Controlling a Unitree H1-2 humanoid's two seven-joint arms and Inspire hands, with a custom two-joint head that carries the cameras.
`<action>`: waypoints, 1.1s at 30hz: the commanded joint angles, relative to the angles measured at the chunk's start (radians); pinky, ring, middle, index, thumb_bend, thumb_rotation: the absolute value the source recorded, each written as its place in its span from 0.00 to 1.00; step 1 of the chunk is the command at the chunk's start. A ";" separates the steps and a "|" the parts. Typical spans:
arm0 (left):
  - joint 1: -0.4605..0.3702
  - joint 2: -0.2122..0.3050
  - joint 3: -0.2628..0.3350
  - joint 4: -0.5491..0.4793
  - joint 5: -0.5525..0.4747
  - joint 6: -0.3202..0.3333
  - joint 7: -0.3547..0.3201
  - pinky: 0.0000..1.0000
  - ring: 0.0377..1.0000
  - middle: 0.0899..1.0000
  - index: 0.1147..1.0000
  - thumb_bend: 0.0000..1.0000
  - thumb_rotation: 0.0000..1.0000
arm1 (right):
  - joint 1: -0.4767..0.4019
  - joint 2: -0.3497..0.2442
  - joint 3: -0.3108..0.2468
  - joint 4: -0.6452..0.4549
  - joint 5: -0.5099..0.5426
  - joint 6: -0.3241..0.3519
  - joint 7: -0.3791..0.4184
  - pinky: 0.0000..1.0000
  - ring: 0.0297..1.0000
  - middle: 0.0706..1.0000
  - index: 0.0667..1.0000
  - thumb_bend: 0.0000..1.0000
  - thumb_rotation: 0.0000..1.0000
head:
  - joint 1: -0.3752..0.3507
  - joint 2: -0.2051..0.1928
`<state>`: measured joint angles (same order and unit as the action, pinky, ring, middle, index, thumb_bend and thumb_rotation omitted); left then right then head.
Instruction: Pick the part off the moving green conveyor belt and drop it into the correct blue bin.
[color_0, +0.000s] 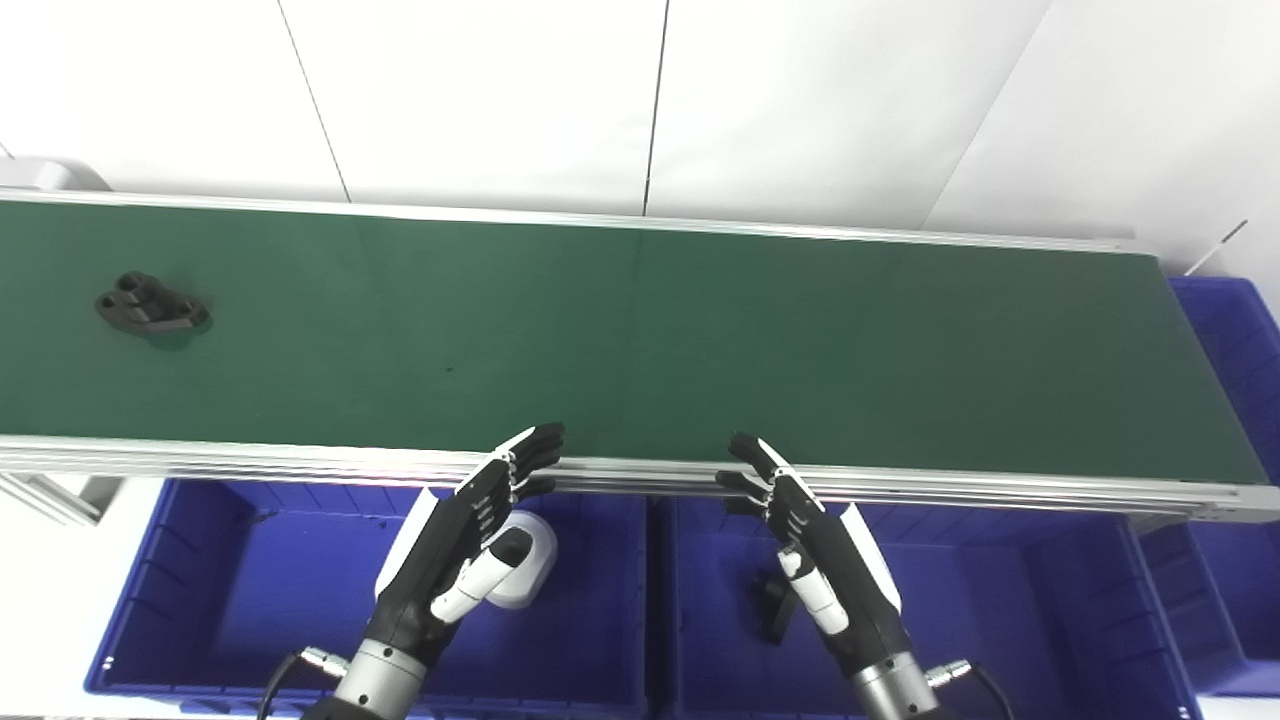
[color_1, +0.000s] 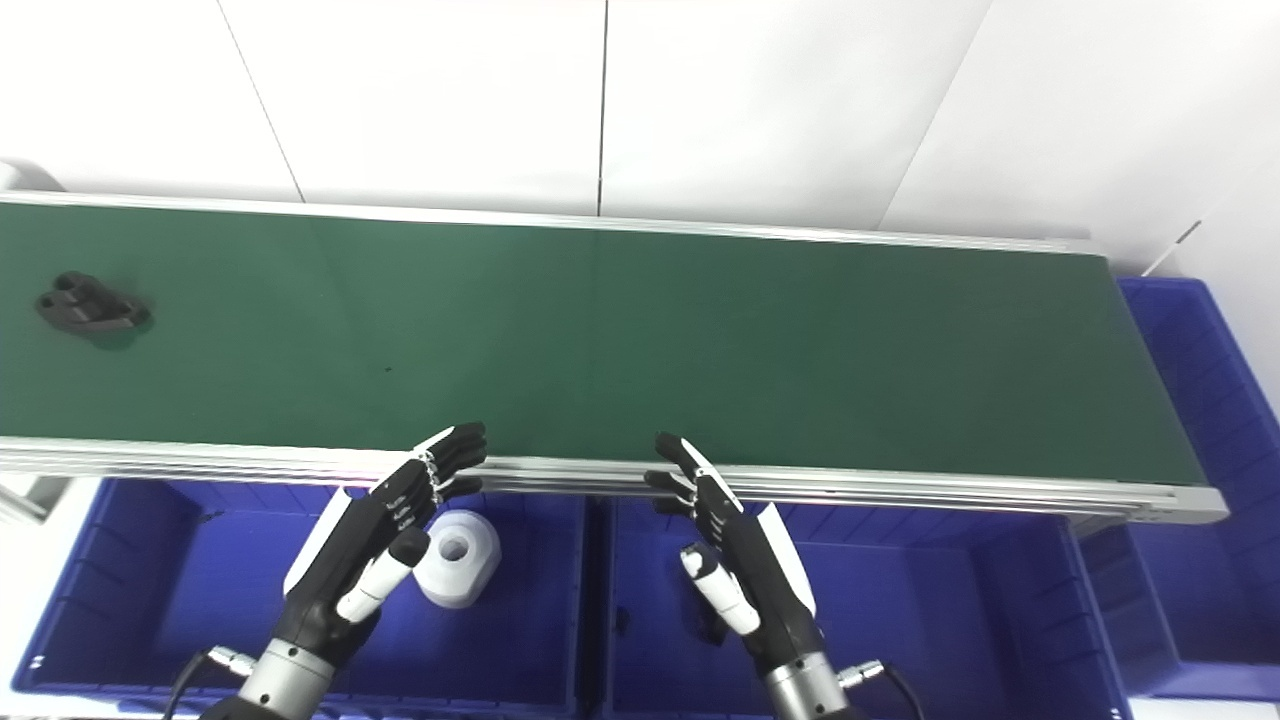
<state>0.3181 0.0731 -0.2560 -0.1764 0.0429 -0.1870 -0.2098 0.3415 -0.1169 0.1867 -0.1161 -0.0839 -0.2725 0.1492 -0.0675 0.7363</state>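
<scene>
A small black part (color_0: 151, 305) lies on the green conveyor belt (color_0: 640, 340) at its far left. It also shows in the right eye view (color_1: 92, 304). My left hand (color_0: 470, 530) is open and empty, fingers stretched toward the belt's near rail, over the left blue bin (color_0: 200, 590). My right hand (color_0: 810, 540) is open and empty too, over the middle blue bin (color_0: 1000, 600). Both hands are far right of the part.
A white cylindrical part (color_1: 458, 557) lies in the left bin, and a dark part (color_0: 775, 600) lies in the middle bin under my right hand. A third blue bin (color_0: 1235, 340) stands at the belt's right end. A white wall rises behind the belt.
</scene>
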 joint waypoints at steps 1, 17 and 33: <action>-0.013 0.001 -0.004 -0.017 -0.004 -0.024 -0.003 0.83 0.89 0.89 0.85 0.70 0.86 | -0.006 -0.002 0.001 -0.017 0.010 -0.018 0.006 0.78 0.85 0.93 0.92 0.82 1.00 | 0.001 0.002; -0.014 0.000 -0.004 -0.018 -0.005 -0.025 -0.001 0.83 0.89 0.89 0.85 0.70 0.86 | -0.008 -0.002 0.001 -0.019 0.011 -0.016 0.005 0.78 0.85 0.92 0.93 0.82 1.00 | 0.000 0.000; -0.012 -0.001 -0.005 -0.018 -0.006 -0.029 0.000 0.83 0.89 0.89 0.84 0.71 0.86 | -0.006 -0.005 0.001 -0.020 0.005 -0.020 0.004 0.78 0.84 0.92 0.93 0.82 1.00 | 0.001 -0.003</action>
<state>0.3151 0.0743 -0.2581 -0.1765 0.0427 -0.1871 -0.2100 0.3411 -0.1196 0.1868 -0.1154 -0.0847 -0.2725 0.1493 -0.0675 0.7332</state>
